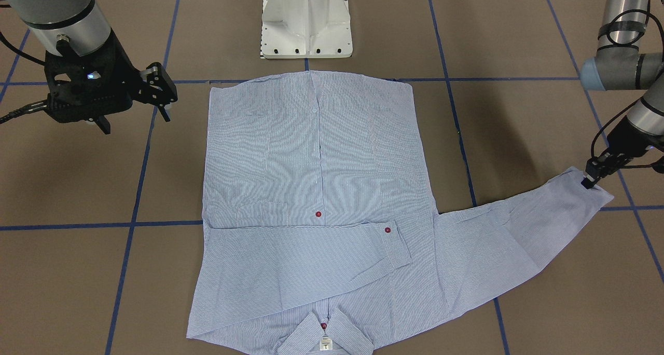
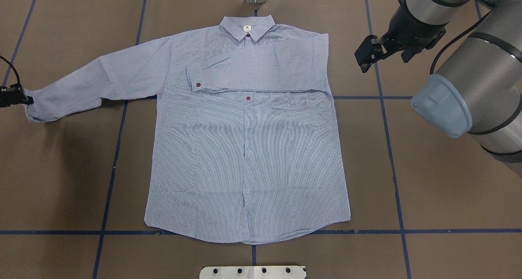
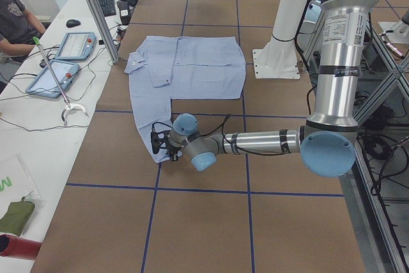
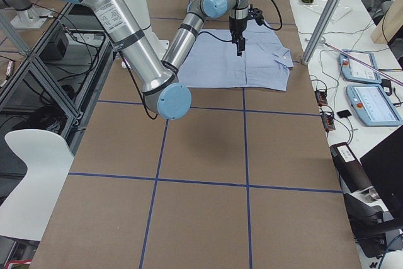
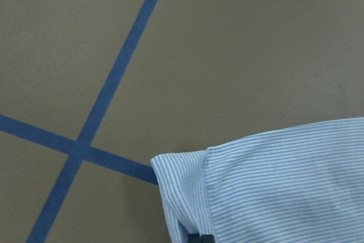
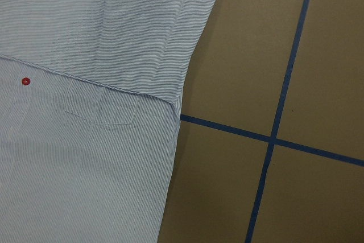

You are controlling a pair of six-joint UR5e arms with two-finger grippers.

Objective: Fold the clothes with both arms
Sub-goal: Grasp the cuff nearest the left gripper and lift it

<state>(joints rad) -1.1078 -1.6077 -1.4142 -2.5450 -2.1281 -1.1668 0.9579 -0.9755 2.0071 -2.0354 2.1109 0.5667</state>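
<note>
The blue-and-white striped shirt [image 2: 244, 148] lies flat and front up on the brown table, collar [image 2: 246, 26] at the far side. The sleeve on my right is folded across the chest, its cuff [image 2: 195, 77] near a red button. The other sleeve [image 2: 102, 79] stretches out to my left. My left gripper [image 2: 18, 98] is shut on that sleeve's cuff [image 1: 596, 191]; the cuff also shows in the left wrist view [image 5: 267, 186]. My right gripper [image 2: 367, 54] hangs open and empty above the table, just right of the shirt's shoulder [image 6: 193, 4].
The white pedestal base [image 1: 306, 23] stands at the shirt's hem side. Blue tape lines [image 2: 387, 120] cross the brown table. In the exterior left view an operators' bench with tablets [image 3: 64, 55], a metal post [image 3: 96, 11] and a seated person [image 3: 16, 17] lies beyond the collar side.
</note>
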